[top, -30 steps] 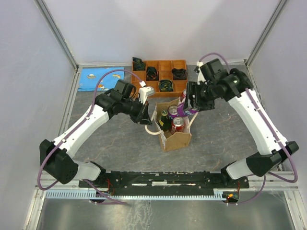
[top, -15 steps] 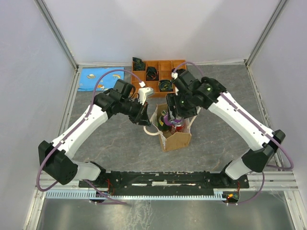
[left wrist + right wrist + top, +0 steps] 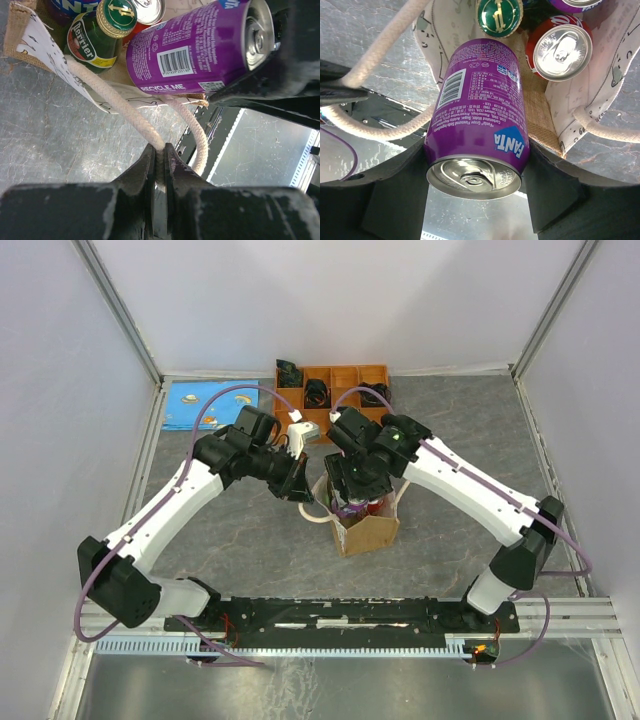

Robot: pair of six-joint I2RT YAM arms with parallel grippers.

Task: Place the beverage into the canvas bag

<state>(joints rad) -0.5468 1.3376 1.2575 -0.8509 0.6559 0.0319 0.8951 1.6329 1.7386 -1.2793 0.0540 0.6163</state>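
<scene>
- The purple aluminium soda can point(image 3: 477, 125), smooth and cylindrical with a silver pull-tab lid, is held top up in the centre of the right wrist view. The black fingers of the right gripper point(image 3: 475, 167) clamp it, and its far end is at the bag's open mouth
- The small boxy tan canvas bag point(image 3: 366, 532) sits mid-frame in the overhead view on the grey marbled table point(image 3: 240, 540). It is coarse weave outside with a pale printed lining
- Inside it stand a green glass bottle point(image 3: 87, 42) with a crimped green-gold cap and a red can point(image 3: 562, 47) with a silver top
- The left gripper point(image 3: 159, 160), bottom centre of the left wrist view, is pinched tight on the bag's cream twisted-rope handle point(image 3: 115, 105)
- An orange compartment tray point(image 3: 345, 378), upper centre of the overhead view, holds small dark objects
</scene>
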